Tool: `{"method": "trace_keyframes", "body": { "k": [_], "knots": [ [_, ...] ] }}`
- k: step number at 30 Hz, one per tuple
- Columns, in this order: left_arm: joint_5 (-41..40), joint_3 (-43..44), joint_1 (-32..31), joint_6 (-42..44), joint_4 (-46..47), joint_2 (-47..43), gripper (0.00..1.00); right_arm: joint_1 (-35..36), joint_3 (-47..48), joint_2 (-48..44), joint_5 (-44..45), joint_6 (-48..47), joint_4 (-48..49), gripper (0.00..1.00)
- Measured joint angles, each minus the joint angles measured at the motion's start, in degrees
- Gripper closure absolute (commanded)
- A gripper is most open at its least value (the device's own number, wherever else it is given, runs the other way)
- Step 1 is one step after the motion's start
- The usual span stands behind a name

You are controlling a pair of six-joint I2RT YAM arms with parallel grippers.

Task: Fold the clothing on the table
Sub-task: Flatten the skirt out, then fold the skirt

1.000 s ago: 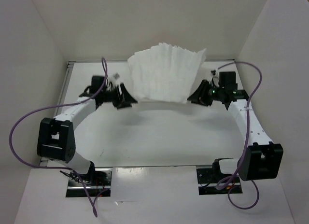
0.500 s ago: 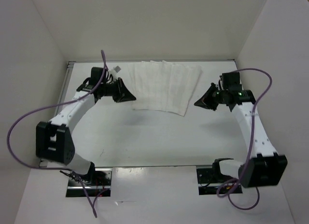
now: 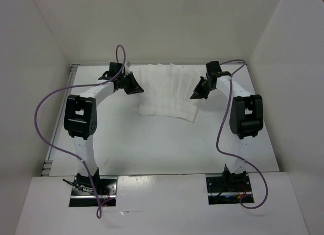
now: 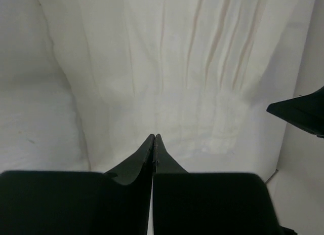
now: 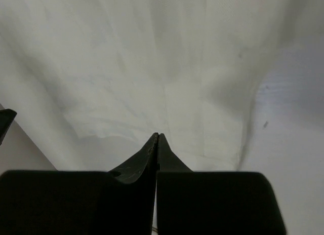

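The clothing (image 3: pixel 169 90) lies spread flat on the far half of the counter (image 3: pixel 162 144), close to the back wall (image 3: pixel 152 22), with its faint lengthwise creases running from the far edge towards the near one. Its near right corner reaches a little further forward than the rest.

Both arms stand in much the same pose (almost mirror images). Each rises from its base at the near edge to a raised elbow, then slants its forearm forward and inward towards the garment. A purple cable (image 3: pixel 45 106) loops wide of the left arm, and another purple cable (image 3: pixel 221 136) hangs beside the right arm.

The left fingers (image 3: pixel 132 84) point down and inward at the far left edge of the cloth. The left wrist view shows them pressed tight together, tip to tip, just over the fabric (image 4: pixel 192 83). The right fingers (image 3: pixel 199 89) sit at the right edge, angled inward the same way. Its own camera shows them (image 5: pixel 142 161) clenched together too, above the cloth (image 5: pixel 142 68). Neither wrist view shows any fabric pinched between the tips. One dark tip of the right fingers (image 4: pixel 298 111) shows at the edge of the left wrist view.
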Motion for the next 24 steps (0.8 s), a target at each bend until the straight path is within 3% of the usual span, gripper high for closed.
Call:
{"method": "trace_keyframes", "body": {
  "k": [7,11,21,23,24],
  "knots": [
    [-0.61,-1.79,-0.15,-3.21,3.32,9.46,1.00,4.59,9.22,10.12,4.00,0.20,-0.94,1.00],
    [-1.33,-3.28,-0.94,-5.64,4.00,9.53,1.00,6.12,9.99,12.04,6.19,0.17,-2.51,1.00],
    [-6.38,-19.63,-2.45,-7.23,3.65,-2.51,1.00,7.32,-3.82,7.41,4.07,-0.13,-1.18,1.00],
    [-6.67,-23.32,-2.75,-7.19,3.17,-5.27,0.91,7.67,-8.96,4.02,3.74,-0.35,-1.38,0.97],
    [-6.67,-24.46,-2.89,-7.04,2.38,-6.32,0.80,7.80,-10.86,2.38,3.74,-0.57,-1.73,0.85]
  ]
}}
